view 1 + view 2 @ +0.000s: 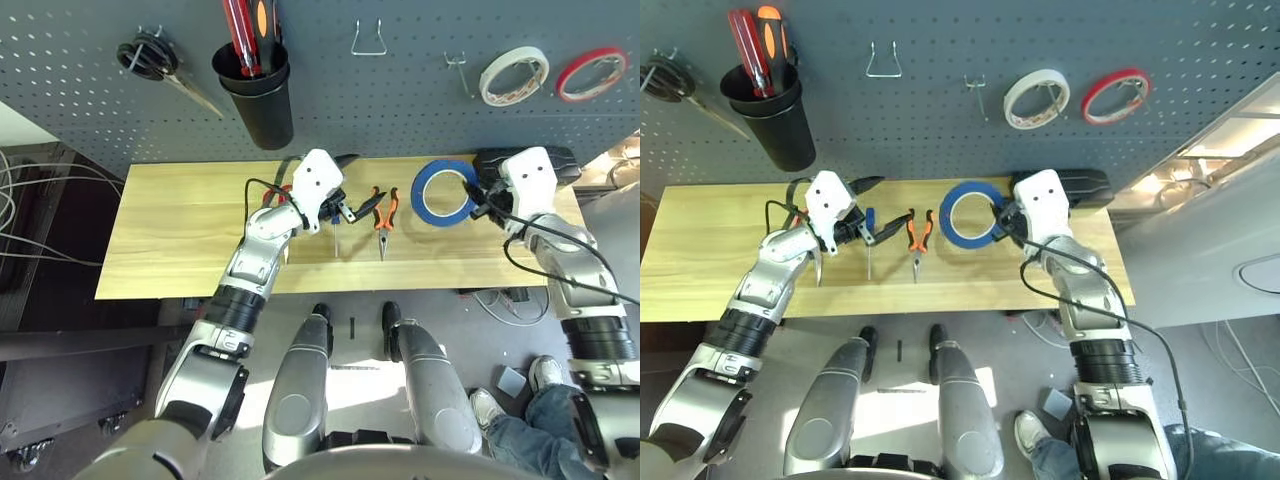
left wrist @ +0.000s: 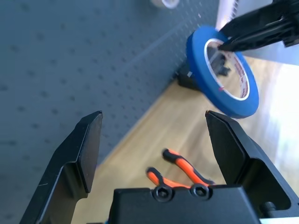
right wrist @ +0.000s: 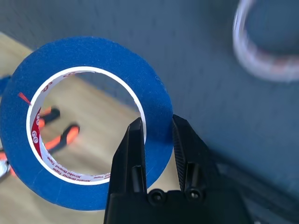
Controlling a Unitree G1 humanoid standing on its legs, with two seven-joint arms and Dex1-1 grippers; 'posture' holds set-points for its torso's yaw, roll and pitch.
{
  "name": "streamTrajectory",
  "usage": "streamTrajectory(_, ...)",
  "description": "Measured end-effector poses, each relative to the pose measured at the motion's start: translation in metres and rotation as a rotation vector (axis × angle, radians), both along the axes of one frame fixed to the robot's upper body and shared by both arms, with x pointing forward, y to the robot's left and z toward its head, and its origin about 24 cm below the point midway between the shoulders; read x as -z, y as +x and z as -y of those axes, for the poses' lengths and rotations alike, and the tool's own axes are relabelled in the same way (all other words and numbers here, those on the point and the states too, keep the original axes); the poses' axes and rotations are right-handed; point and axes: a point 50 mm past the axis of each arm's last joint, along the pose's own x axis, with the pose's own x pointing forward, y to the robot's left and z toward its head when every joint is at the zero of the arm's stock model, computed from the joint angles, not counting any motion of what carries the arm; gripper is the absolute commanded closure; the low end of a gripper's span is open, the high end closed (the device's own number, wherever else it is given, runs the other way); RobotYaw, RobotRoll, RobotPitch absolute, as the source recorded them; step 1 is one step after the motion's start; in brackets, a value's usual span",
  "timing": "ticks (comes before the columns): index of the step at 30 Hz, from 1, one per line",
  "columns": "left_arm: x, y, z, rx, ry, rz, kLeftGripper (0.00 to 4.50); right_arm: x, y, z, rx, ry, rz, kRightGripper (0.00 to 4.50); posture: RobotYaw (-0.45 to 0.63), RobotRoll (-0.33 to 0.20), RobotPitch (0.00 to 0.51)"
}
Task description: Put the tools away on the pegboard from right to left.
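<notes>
Between my right fingertips (image 3: pixel 158 126), the blue tape roll (image 3: pixel 161 100) sits pinched by its rim; left gripper (image 2: pixel 156 116) spread, I should lift level toward the hook (image 1: pixel 457 62).

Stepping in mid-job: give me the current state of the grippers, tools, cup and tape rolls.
Left gripper: open, empty
Right gripper: shut on blue tape roll
Orange-and-black pliers: on the table, unhooked
Black cup: mounted, holding tools
White tape roll: hung
Red tape roll: hung
</notes>
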Motion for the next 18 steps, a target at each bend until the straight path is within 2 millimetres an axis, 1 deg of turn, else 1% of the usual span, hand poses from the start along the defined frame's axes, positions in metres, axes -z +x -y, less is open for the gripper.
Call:
streamTrajectory(5, -0.005, -0.001, -0.002, -0.012, -0.038, 0.04, 0.0, -0.018, -0.001, -0.01, -0.079, -0.033, 0.175, 3.79, 0.07, 0.0, 0.371)
streamTrajectory(10, -0.008, 0.0, -0.001, -0.009, -0.043, 0.056, 0.0, -0.03, -0.001, -0.014, -0.113, -0.041, 0.288, 3.79, 0.07, 0.0, 0.368)
streamTrajectory(14, -0.015, 0.002, -0.001, -0.015, -0.054, 0.09, 0.0, -0.039, -0.005, -0.018, -0.15, -0.049, 0.381, 3.79, 0.07, 0.0, 0.367)
streamTrajectory(18, -0.017, 0.003, -0.001, -0.019, -0.062, 0.109, 0.0, -0.045, -0.008, -0.02, -0.154, -0.035, 0.441, 3.79, 0.06, 0.0, 0.365)
